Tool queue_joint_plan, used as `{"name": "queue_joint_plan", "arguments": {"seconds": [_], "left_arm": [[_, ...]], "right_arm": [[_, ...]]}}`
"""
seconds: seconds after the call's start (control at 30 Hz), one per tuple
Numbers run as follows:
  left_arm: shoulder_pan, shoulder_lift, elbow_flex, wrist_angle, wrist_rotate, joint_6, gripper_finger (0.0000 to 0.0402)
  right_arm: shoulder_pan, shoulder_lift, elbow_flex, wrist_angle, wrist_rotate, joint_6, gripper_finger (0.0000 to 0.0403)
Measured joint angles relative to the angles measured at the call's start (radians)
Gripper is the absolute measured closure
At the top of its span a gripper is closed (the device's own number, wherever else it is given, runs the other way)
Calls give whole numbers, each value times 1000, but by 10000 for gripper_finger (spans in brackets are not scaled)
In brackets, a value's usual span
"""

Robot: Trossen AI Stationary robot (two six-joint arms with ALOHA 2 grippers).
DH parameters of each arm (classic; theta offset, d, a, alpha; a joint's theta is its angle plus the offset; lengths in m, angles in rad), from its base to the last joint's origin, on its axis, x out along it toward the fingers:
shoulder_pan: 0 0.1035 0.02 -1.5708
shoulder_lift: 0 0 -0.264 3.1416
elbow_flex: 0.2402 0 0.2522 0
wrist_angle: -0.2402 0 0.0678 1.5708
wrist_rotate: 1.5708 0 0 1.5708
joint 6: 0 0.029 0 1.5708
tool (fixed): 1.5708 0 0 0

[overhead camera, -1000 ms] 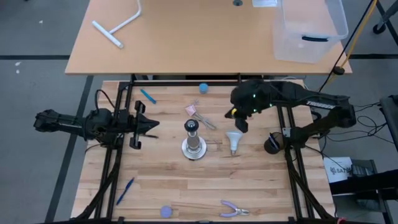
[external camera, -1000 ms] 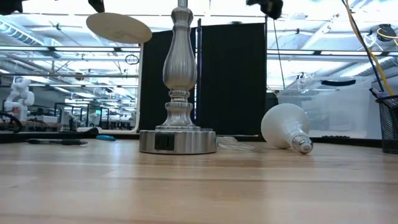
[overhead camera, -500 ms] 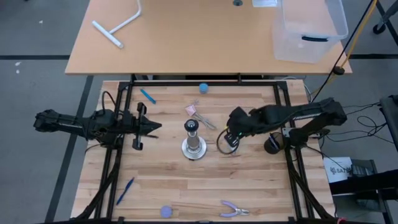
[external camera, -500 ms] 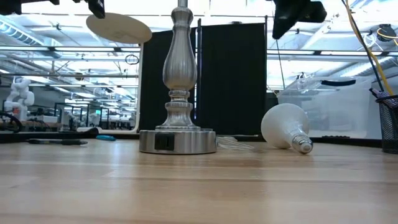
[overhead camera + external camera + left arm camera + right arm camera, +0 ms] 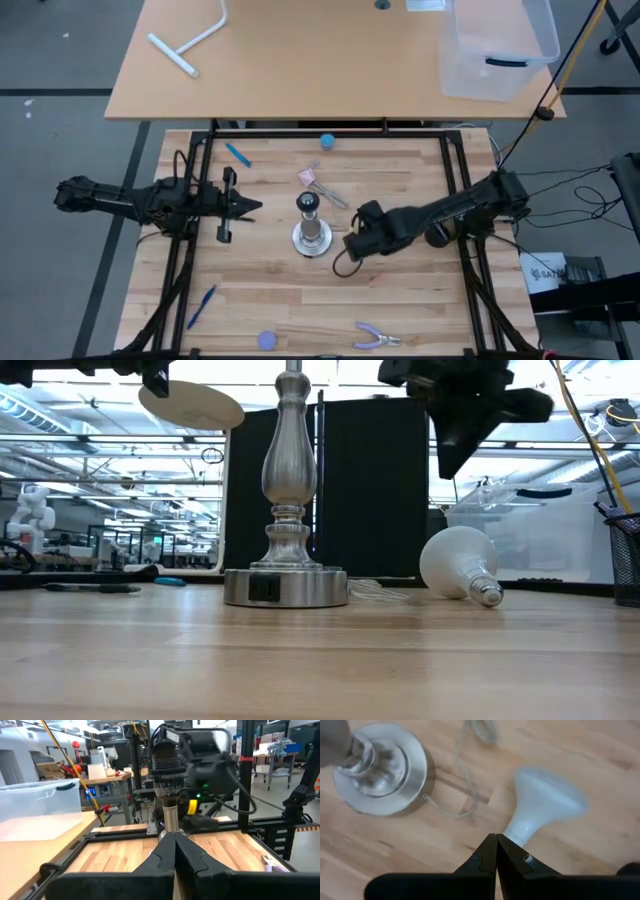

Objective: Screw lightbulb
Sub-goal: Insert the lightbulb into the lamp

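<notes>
Landmark: one silver lamp stand [image 5: 313,236], round base, black top, upright near the middle of the wooden tabletop [image 5: 280,300].

- Lightbulb [image 5: 458,563], one: white, frosted, lying on its side on the tabletop just beside the lamp stand's base, on the right arm's side, not touching it; silvery screw neck resting on the wood. In the high view it is hidden under the right arm.
- Thin lamp cord [image 5: 460,795], one: runs from the stand's base and loops on the wood between stand and bulb.
- Right pincer [image 5: 496,845], one: clenched, fingers pressed together, grasping nothing; it hangs above the lightbulb's neck, beside the lamp stand, clear of the bulb in the low view.
- Left pincer [image 5: 250,206], one: clenched, empty, level with the stand's black top, well apart from it on the left arm's side, pointing toward it.
- Blue ball [image 5: 327,141], one: at the tabletop's far edge beyond the stand.
- Blue pens, two: one [image 5: 238,154] far-left of the stand, one [image 5: 201,306] near-left.
- Pliers [image 5: 376,337], one, purple-handled: near edge.
- Blue disc [image 5: 266,340], one: near edge.
</notes>
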Motion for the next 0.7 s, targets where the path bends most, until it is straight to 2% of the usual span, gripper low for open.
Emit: {"name": "queue_joint_plan", "arguments": {"seconds": [0.17, 0.3, 0.4, 0.7], "left_arm": [[0, 0, 0, 12, 1, 30, 401], [0, 0, 0, 31, 0, 56, 401], [0, -1, 0, 55, 0, 87, 401], [0, -2, 0, 94, 0, 104, 401]], "right_arm": [[66, 13, 0, -45, 49, 196, 400], [101, 24, 0, -51, 62, 289, 368], [107, 44, 0, -47, 61, 326, 323], [77, 143, 0, -91, 59, 453, 159]]}}
